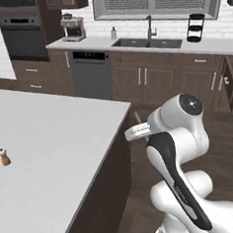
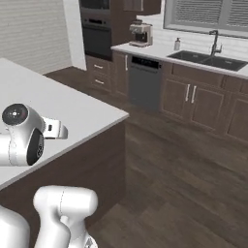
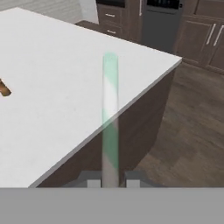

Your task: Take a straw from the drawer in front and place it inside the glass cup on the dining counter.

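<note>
Here the gripper (image 3: 110,183) is clenched on the straw (image 3: 110,118), which stands upright between its 2 fingertips beside the dining counter (image 3: 65,87) edge.

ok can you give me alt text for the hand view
A pale translucent straw with greenish bands stands up from the shut gripper, held between its fingertips. Behind it lies the white-topped dining counter and its corner, with dark wood floor and brown cabinets beyond.
</note>
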Robot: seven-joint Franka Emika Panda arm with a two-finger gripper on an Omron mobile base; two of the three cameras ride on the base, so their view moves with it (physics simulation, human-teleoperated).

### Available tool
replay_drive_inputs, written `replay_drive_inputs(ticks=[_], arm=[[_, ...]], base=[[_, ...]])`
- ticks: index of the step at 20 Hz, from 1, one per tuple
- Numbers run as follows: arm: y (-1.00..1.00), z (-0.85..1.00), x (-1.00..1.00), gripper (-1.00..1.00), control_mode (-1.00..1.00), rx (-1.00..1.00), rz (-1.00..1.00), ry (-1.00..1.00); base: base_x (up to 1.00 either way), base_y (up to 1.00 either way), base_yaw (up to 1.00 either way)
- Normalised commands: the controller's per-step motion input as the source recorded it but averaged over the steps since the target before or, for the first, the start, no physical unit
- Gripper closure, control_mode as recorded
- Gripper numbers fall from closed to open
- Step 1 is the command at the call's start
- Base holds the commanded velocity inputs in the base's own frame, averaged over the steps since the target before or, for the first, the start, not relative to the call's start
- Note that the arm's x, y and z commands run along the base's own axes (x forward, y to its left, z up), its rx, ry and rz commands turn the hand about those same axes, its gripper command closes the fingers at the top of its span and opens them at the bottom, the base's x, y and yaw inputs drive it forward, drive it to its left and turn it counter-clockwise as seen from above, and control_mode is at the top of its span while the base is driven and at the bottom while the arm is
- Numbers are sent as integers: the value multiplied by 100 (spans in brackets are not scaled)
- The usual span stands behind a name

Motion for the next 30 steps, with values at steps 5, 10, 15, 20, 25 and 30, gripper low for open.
replay_drive_inputs(ticks=[5, 10, 15, 20, 25, 30], arm=[[0, 0, 0, 100, 100, 0, 0, 0], [0, 0, 0, 100, 100, 0, 0, 0], [0, 0, 0, 100, 100, 0, 0, 0], [0, 0, 0, 100, 100, 0, 0, 0], [0, 0, 0, 100, 100, 0, 0, 0], [0, 0, 0, 100, 100, 0, 0, 0]], base=[[-100, 100, 0], [-100, 100, 0], [-100, 100, 0], [-100, 100, 0], [-55, 100, -9], [-1, 100, -28]])
